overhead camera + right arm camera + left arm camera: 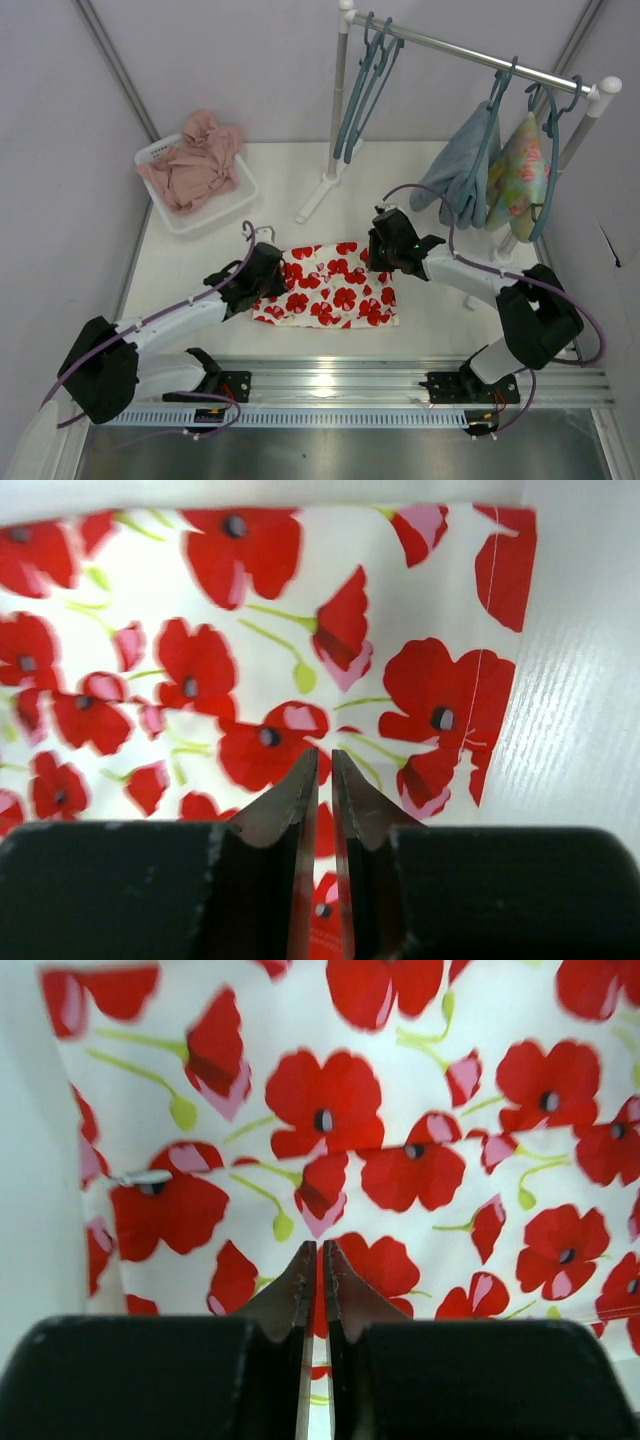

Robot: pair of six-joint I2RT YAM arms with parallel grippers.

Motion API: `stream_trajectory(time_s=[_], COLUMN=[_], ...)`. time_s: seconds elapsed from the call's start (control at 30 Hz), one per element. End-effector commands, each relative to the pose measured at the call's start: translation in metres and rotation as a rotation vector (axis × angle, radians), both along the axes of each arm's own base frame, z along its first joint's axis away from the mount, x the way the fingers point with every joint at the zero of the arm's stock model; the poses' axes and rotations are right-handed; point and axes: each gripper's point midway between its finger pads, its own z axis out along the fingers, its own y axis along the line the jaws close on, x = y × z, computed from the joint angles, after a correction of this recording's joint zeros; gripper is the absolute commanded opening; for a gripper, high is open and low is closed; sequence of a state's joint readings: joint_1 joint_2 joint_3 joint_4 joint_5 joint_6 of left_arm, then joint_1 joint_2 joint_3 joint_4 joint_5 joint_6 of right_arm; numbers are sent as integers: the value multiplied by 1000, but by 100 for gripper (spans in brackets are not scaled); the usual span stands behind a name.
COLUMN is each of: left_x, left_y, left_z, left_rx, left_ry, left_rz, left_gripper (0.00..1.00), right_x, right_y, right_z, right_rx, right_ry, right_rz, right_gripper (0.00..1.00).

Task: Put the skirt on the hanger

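Top external view, biggest first: one white worktop point(280, 180), bearing everything. Across the far right, one clothes rail point(470, 52) on white posts, set high, probably to leave hanging room beneath.

Two arms, bolted at the near edge:
- left arm point(170, 322) reaching in to the left edge of the skirt point(335, 292)
- right arm point(470, 272) bent over to its far right corner

Likely placed so for taking both ends at once and keeping the cloth spread.

One skirt only, white with red flowers, lying flat near the middle of the worktop between the two claws, not yet on any hanger.

One white basket point(222, 208) at the far left, holding one crumpled pink cloth point(195, 160), well apart from the skirt.

On the rail's right end, two hung pieces: one blue garment point(455, 170) and one green garment point(520, 175) with flowers. On the left end, teal hangers point(360, 100) hooked up empty, at least two, exact count hard to tell. Probably the stock for this task.

Smallest last:
- left claw point(318, 1250), seen from the left wrist: closed to a thin slit just over the print, no fold plainly caught
- right claw point(324, 755), seen from the right wrist: closed likewise, near the skirt's stitched side edge

Cannot tell whether either pinches cloth.
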State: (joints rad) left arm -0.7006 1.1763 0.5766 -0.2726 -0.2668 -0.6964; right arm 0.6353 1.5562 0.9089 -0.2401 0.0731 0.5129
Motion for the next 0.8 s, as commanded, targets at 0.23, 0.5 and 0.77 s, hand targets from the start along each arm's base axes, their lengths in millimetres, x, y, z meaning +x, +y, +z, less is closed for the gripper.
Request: stream_trajectory(time_s=[0.23, 0.5, 0.77], left_x=[33, 35, 25], left_y=[57, 78, 76], left_z=[56, 21, -19], left_rx=[-133, -159, -157], left_ry=[-177, -115, -39], left_rz=[124, 231, 227], left_gripper=[84, 89, 80], right_x=[-27, -44, -52], right_y=[0, 0, 1], right_z=[79, 69, 69], right_rx=[138, 156, 171], right_ry=[-111, -68, -65], right_rz=[95, 107, 117], right_gripper=[73, 79, 80])
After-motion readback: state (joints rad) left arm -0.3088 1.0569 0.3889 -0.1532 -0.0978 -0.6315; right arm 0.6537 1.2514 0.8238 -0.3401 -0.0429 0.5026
